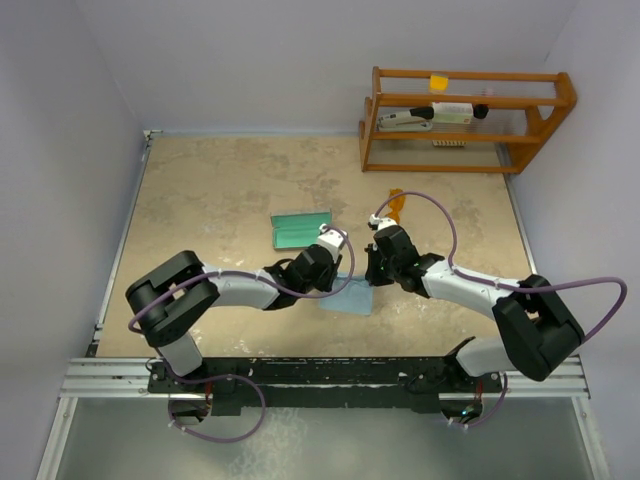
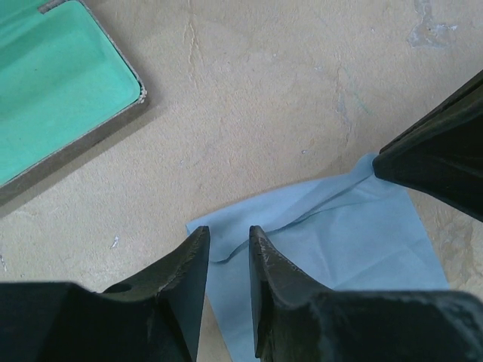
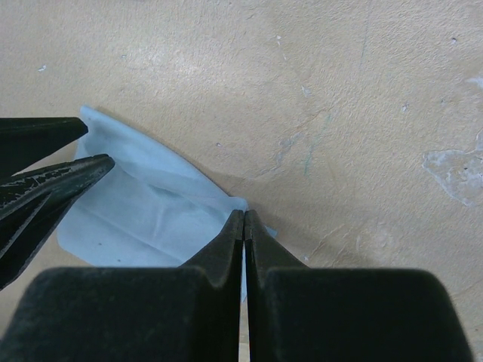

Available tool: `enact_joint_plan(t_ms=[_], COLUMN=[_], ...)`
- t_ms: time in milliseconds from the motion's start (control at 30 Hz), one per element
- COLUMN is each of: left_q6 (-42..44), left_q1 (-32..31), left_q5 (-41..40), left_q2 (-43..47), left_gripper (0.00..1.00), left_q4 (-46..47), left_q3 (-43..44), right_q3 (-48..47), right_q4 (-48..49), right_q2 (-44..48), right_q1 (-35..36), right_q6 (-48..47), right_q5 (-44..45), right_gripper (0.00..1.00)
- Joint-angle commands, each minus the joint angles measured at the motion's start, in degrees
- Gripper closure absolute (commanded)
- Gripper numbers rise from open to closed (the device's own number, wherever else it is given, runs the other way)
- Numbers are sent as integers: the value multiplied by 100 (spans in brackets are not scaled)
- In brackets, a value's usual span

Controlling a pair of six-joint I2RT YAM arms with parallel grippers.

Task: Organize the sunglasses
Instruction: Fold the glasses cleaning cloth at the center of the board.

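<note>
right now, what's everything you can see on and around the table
sunglasses: one, orange, on the table beyond the right arm's jaws
case: one, grey with green lining, lying open, mid table
cloth: one, light blue, between the two arms' jaws
rack: one, brown wood, far right corner, a few small items on its shelves
table: one, mottled tan
left arm: one, black and white, jaws slightly apart at the cloth's edge
right arm: one, black and white, jaws shut on a cloth corner
</note>
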State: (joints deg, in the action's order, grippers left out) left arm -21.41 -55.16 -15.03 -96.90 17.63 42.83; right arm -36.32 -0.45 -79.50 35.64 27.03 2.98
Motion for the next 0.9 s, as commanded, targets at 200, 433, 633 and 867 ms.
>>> enact_joint_plan(t_ms=[200, 433, 633, 867], left_q6=[130, 137, 146, 182], left_q1=[-21, -22, -22, -23], left_q5=[-66, -123, -86, -209], left_q2=[-238, -127, -100, 348], left_gripper=[75, 75, 76, 75], left_q4=[94, 74, 25, -107], left_q3=[234, 207, 230, 191], right_q3=[-147, -157, -176, -144], right_q4=[113, 148, 135, 157], right_q2=[-52, -117, -118, -126], right_q1=[24, 18, 22, 21], right_q6=[57, 57, 68, 68], right_q5=[-44, -48, -43, -35], right_gripper=[100, 100, 100, 100])
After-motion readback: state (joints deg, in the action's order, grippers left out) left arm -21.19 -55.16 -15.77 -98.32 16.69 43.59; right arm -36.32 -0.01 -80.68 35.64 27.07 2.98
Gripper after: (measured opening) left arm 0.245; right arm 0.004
